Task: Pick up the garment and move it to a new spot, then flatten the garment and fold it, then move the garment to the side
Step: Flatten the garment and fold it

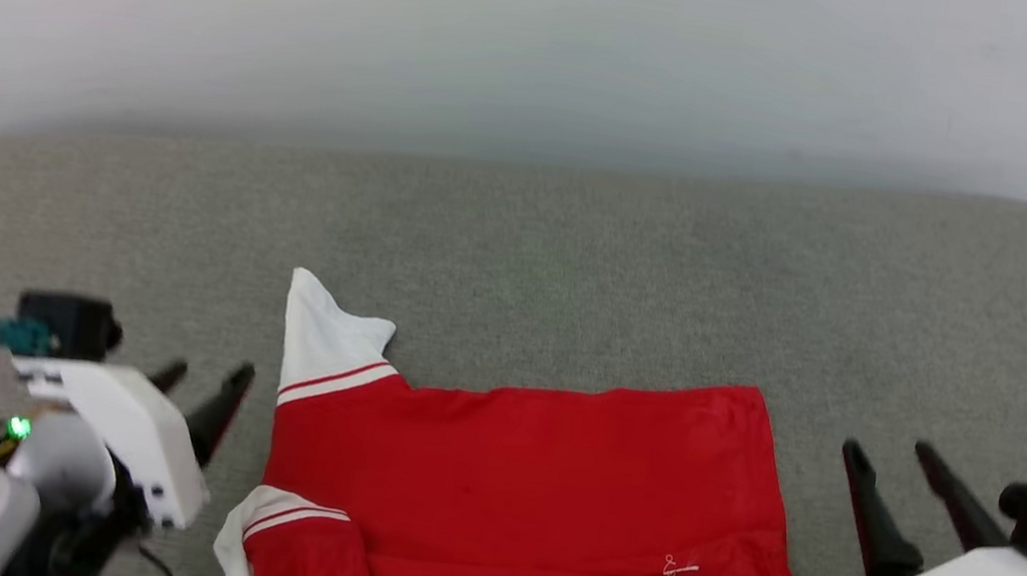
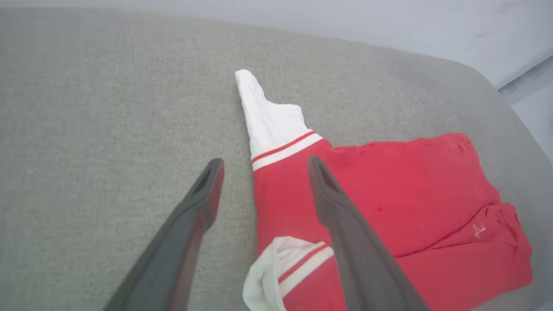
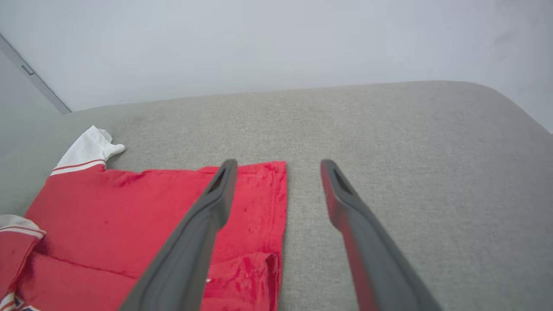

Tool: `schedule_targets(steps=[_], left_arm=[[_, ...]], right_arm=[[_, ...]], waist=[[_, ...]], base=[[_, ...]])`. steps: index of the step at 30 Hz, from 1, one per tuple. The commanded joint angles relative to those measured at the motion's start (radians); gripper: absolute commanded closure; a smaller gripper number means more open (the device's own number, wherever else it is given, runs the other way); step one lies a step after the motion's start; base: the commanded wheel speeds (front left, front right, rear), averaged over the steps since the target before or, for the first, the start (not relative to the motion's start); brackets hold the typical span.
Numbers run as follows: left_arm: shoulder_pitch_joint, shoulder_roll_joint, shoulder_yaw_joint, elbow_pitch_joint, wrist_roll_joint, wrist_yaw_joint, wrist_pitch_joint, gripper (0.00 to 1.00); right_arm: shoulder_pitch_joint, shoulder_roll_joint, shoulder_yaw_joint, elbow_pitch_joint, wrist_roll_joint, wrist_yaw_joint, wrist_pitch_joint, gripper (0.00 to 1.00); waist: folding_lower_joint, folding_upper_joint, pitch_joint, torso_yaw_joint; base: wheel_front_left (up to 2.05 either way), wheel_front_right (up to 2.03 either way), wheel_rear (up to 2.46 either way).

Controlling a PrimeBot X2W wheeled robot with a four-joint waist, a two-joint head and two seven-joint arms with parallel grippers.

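A pale wall (image 1: 549, 32) runs behind one wide table (image 1: 578, 257) covered in grey cloth, with rounded far corners. One garment (image 1: 548, 474) lies on it, at the near middle, red and spread fairly flat. A crease runs across its lower part.

There are two pincers, one on each side of the garment. The left pincer (image 1: 204, 380) is just off the garment's left edge and the right pincer (image 1: 891, 462) is a little off its right edge. On each, the two dark fingers stand apart with nothing between them.

The garment has two white sleeve ends, each with red-and-white stripe trim. The far sleeve end (image 1: 321, 331) points away from the robot, and the near sleeve end (image 1: 266, 510) is folded onto the red cloth. One small white logo (image 1: 680, 568) sits toward the garment's right side.

The head view takes in both pincers together. The left wrist view looks along the left pincer (image 2: 265, 164): one finger is over bare table, the other crosses in front of the red cloth, and both sleeve ends lie close ahead. The right wrist view looks along the right pincer (image 3: 278, 164), which straddles the garment's straight right edge. That view also catches a scrap of dark-and-white print (image 3: 17, 306) at its bottom left corner.
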Motion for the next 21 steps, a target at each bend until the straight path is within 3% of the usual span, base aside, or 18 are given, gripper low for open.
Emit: schedule_targets(steps=[1,10,16,21], left_arm=[[-0.04,0.01,0.009,0.0,0.012,0.005,0.001,0.0],[-0.31,0.058,0.024,0.085,0.0,-0.036,0.116,0.0],[-0.455,0.124,-0.012,0.175,-0.045,-0.08,0.349,0.0],[-0.538,0.18,-0.045,0.234,-0.053,-0.073,0.529,0.0]], right_arm=[[-0.028,0.017,-0.012,-0.021,-0.015,-0.001,-0.017,0.0],[-0.1,0.095,-0.028,-0.108,-0.056,-0.001,-0.074,0.0],[-0.149,0.111,-0.024,-0.124,-0.059,-0.001,-0.093,0.0],[-0.17,0.122,-0.011,-0.116,-0.047,-0.001,-0.101,0.0]], waist=[[0.0,0.0,0.047,-0.022],[0.0,0.0,0.237,-0.095],[0.0,0.0,0.333,-0.143],[0.0,0.0,0.386,-0.18]], base=[[0.0,0.0,0.0],[0.0,0.0,0.0],[0.0,0.0,0.0],[0.0,0.0,0.0]])
